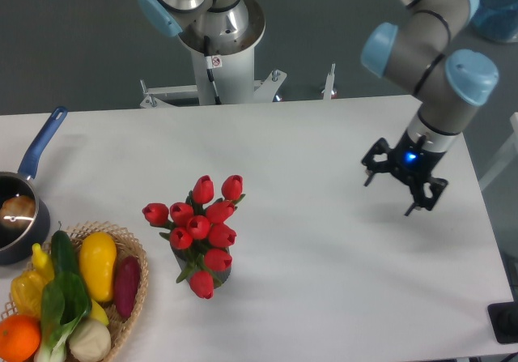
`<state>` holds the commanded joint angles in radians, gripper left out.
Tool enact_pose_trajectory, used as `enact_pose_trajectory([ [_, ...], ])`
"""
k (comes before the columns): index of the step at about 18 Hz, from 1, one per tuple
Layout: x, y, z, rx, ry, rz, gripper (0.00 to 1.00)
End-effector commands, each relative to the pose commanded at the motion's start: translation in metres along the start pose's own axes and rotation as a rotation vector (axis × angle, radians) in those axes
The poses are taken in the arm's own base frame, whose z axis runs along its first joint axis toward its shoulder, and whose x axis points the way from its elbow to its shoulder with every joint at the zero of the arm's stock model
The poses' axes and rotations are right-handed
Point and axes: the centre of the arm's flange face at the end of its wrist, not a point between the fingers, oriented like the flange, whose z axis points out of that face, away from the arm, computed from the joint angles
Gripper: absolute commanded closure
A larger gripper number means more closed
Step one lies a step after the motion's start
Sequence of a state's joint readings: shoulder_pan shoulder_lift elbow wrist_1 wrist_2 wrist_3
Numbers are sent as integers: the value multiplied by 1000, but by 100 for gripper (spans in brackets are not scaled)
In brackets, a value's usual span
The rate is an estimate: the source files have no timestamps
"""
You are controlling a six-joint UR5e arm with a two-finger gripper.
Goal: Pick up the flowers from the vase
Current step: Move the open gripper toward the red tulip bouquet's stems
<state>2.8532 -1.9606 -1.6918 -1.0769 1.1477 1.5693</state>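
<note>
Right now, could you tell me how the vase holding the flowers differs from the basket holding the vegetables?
The vase is dark, narrow and almost hidden under the flowers; the basket is pale woven wicker, wide and shallow. The vase stands near the table's middle; the basket sits at the front left corner, cut by the frame. Both rest on the table, filled.
</note>
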Motion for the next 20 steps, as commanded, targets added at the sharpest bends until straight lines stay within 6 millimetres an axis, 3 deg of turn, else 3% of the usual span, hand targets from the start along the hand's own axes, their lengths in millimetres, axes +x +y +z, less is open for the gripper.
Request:
enact_pose_trajectory([
  [2, 18, -8, 2, 96, 14, -18, 0],
  [6, 48, -43, -3, 253, 36, -63, 0],
  [9, 57, -67, 13, 382, 86, -59, 0],
  [10, 62, -70, 27, 446, 123, -77, 0],
  [13, 74, -80, 37, 590, 169, -105, 0],
  [20, 104, -125, 43, 654, 223, -49, 0],
])
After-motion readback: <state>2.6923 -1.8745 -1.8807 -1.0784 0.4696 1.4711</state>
